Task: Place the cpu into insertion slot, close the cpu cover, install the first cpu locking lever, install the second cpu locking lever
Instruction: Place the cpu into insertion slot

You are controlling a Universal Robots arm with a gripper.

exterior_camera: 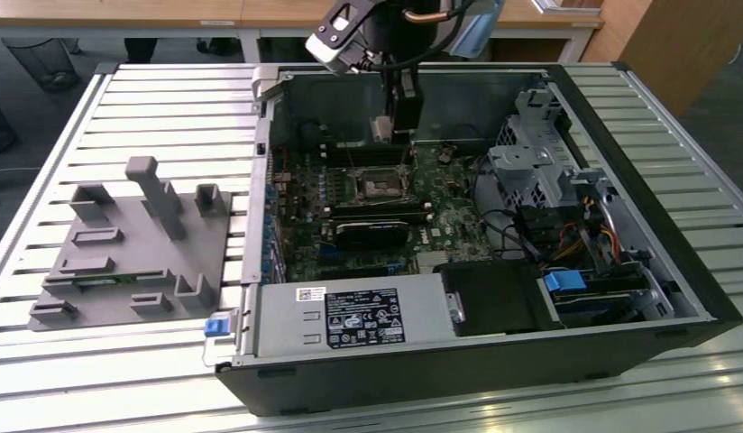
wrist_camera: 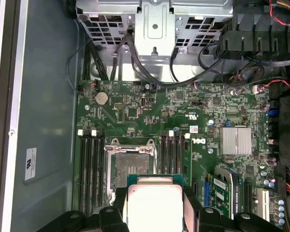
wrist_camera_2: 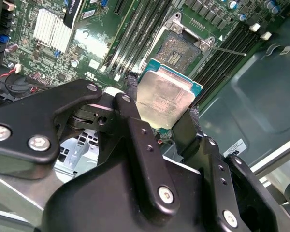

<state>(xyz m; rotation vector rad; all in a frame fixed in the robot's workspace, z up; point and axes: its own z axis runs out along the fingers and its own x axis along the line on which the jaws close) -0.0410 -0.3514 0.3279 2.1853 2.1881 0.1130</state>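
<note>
Gripper (wrist_camera: 154, 203): clamped on the cpu's (wrist_camera_2: 165, 99) edges.
Cpu: held above the motherboard (wrist_camera: 150, 111), near the insertion slot (wrist_camera_2: 183, 50).
Insertion slot: contacts exposed.

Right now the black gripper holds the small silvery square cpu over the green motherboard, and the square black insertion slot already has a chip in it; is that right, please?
Not quite: the square black insertion slot is empty, its dark centre bare in the second wrist view. The black gripper does hold the small silvery square cpu over the green motherboard.
</note>
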